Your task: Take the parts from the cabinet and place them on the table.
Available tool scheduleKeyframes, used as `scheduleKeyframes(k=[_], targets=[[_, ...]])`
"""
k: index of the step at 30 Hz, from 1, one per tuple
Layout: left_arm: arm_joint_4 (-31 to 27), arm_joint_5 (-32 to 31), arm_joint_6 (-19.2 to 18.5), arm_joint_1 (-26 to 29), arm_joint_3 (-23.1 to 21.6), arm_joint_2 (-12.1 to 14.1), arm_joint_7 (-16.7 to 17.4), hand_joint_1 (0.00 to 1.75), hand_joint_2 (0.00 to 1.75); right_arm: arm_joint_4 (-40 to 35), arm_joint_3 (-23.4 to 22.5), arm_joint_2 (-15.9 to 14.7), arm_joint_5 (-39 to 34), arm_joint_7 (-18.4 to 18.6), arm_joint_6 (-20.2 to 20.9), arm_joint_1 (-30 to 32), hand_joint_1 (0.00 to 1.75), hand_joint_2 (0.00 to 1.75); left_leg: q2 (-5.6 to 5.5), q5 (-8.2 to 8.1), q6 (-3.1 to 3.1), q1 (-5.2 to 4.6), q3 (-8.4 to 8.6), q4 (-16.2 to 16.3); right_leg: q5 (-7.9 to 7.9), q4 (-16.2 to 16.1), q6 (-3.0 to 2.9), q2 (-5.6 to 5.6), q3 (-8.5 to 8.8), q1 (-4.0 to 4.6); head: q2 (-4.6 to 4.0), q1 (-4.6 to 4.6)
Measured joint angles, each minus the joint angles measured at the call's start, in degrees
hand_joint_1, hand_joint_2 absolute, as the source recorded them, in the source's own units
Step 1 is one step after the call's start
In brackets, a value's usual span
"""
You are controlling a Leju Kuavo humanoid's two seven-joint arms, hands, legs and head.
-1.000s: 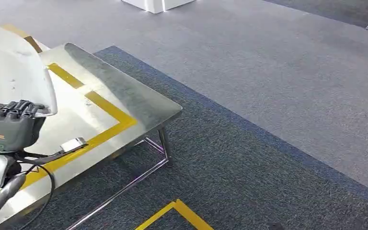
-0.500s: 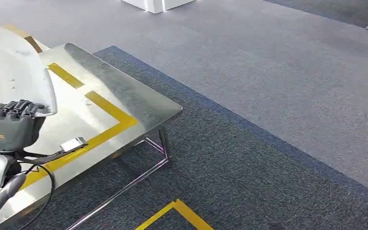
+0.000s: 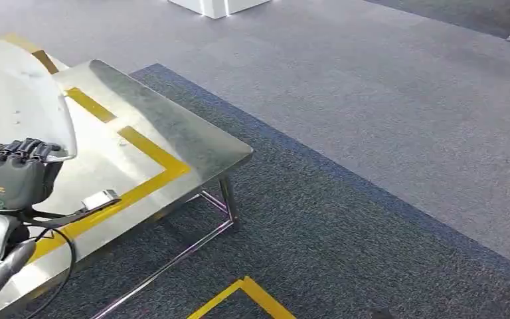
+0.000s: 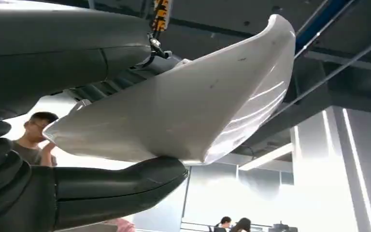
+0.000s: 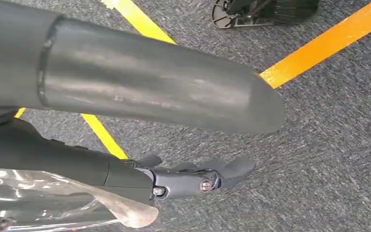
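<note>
One white curved part (image 3: 23, 93) is gripped upright by the left hand (image 3: 13, 176) over the steel tabletop (image 3: 172, 133), ready for placing; the right hand's (image 5: 140, 92) fingers lie extended, holding nothing.

A white part (image 3: 23, 93) with a smooth, slightly glossy plastic-looking shell (faint dark specks mark it in the left wrist view) sits in the matt dark-grey plastic fingers of the left hand (image 3: 14, 174). The table (image 3: 172, 133) beneath has a brushed, shiny metal top crossed by smooth yellow tape (image 3: 147, 149), on polished metal legs. The floor is rough, matt carpet (image 3: 372, 133) in grey and speckled dark blue, and the right hand (image 5: 140, 92) looks like smooth dark plastic with a dull sheen.
</note>
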Motion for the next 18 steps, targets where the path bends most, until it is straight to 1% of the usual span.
scheduleKeyframes(k=[7, 8, 10, 14, 15, 16, 17, 18], targets=[[0.0, 0.4, -0.2, -0.1, 0.0, 0.0, -0.5, 1.75, 1.75, 0.1, -0.2, 0.0, 0.0, 0.0, 0.5, 0.0, 0.00, 0.00, 0.00, -0.01, 0.01, -0.01, -0.01, 0.0, 0.01, 0.0, 0.01, 0.00, 0.00, -0.02, 0.00, 0.00], [0.0, 0.4, -0.2, -0.1, 0.0, 0.0, -0.5, 1.75, 1.75, 0.2, -0.2, 0.0, 0.0, 0.0, 0.5, 0.0, 0.00, 0.00, 0.00, -0.16, 0.25, -0.12, -0.04, 0.2, 0.10, -0.1, 0.21, -0.01, 0.01, -0.15, 0.00, -0.02], [0.0, 0.5, -0.5, -0.4, 0.0, 0.0, -0.5, 1.75, 1.75, 0.3, -0.2, 0.0, 0.0, 0.0, 0.6, 0.0, 0.00, 0.00, 0.00, -0.23, 0.37, -0.17, -0.04, 0.3, 0.09, -0.1, 0.28, -0.01, 0.04, -0.20, 0.00, -0.02], [0.0, 0.7, -0.9, -0.9, 0.0, 0.0, -0.5, 1.75, 1.75, 0.5, -0.3, 0.0, 0.0, 0.0, 0.6, -0.1, 0.00, 0.00, -0.01, -0.33, 0.84, -0.43, -0.11, 0.4, 0.20, -0.4, 0.83, 0.00, 0.16, -0.44, 0.00, -0.04], [0.0, 0.7, -0.9, -1.0, 0.0, 0.0, -0.5, 1.75, 1.75, 0.5, -0.3, 0.0, 0.0, 0.0, 0.6, -0.1, 0.00, 0.00, -0.01, -0.07, 1.17, -0.39, 0.04, -0.1, 0.26, -0.5, 1.08, 0.00, 0.29, -0.35, 0.00, -0.07], [0.0, 0.7, -0.9, -1.0, 0.0, 0.0, -0.5, 1.75, 1.75, 0.5, -0.4, -0.1, 0.0, 0.0, 0.6, -0.1, 0.00, 0.00, 0.23, 0.78, 1.49, 0.31, 0.52, -1.0, -0.37, 0.0, 1.34, 0.05, -0.19, -0.38, 0.00, 0.02], [0.0, 0.7, -0.9, -1.1, 0.0, -0.1, -0.5, 1.75, 1.75, 0.5, -0.5, -0.2, 0.0, 0.0, 0.6, -0.1, 0.00, 0.00, 0.29, 0.94, 1.71, 0.26, 0.68, -1.3, -2.30, 1.8, 1.43, 0.00, -0.81, -0.18, 0.00, 0.07], [0.0, 0.8, -1.0, -1.3, 0.0, -0.1, -0.5, 1.75, 1.75, 0.5, -0.7, -0.2, 0.0, 0.0, 0.6, -0.1, 0.00, 0.00, 0.29, 0.90, 1.92, 0.30, 0.54, -1.3, -4.56, 5.4, 1.45, 0.02, -2.25, -0.29, 0.00, 0.28]])
